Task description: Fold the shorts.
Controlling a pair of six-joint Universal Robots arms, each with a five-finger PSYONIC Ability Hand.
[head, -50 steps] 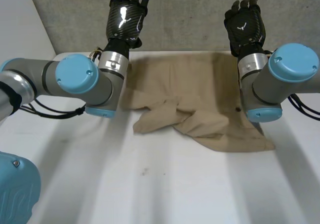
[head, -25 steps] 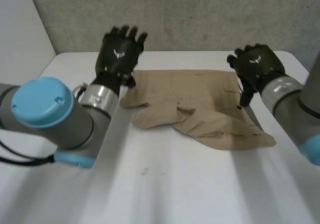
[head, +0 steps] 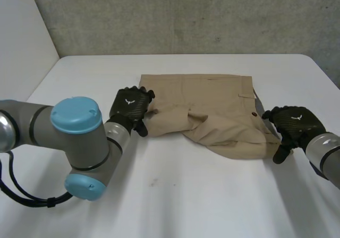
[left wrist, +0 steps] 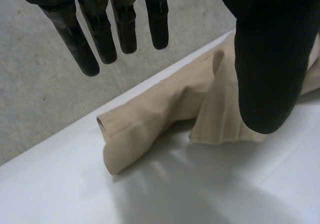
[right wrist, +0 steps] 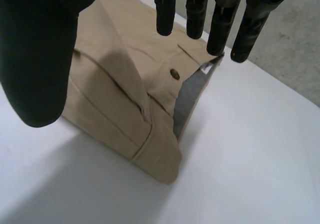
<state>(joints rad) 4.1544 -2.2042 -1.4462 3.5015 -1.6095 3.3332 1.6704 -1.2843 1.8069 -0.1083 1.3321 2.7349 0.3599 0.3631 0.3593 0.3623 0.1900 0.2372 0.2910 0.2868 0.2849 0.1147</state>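
Tan shorts (head: 207, 102) lie crumpled on the white table (head: 180, 201), waistband to the right with a dark button (right wrist: 174, 74), one leg bunched over the middle. My left hand (head: 130, 106) is low at the shorts' left leg edge, fingers (left wrist: 100, 34) straight above the rolled leg end (left wrist: 145, 124), holding nothing. My right hand (head: 293, 124) is at the shorts' near right corner. Its fingers (right wrist: 220, 24) are straight over the waistband (right wrist: 120, 99), thumb spread apart, and it grips nothing.
A grey wall (head: 186, 15) runs behind the table's far edge. The table's left edge (head: 40, 84) slants past my left arm (head: 79, 137). White tabletop stretches in front of the shorts.
Both hands have dropped from high at the far wall down to the table. The left one is now at the shorts' left leg, the right one at the near right corner.
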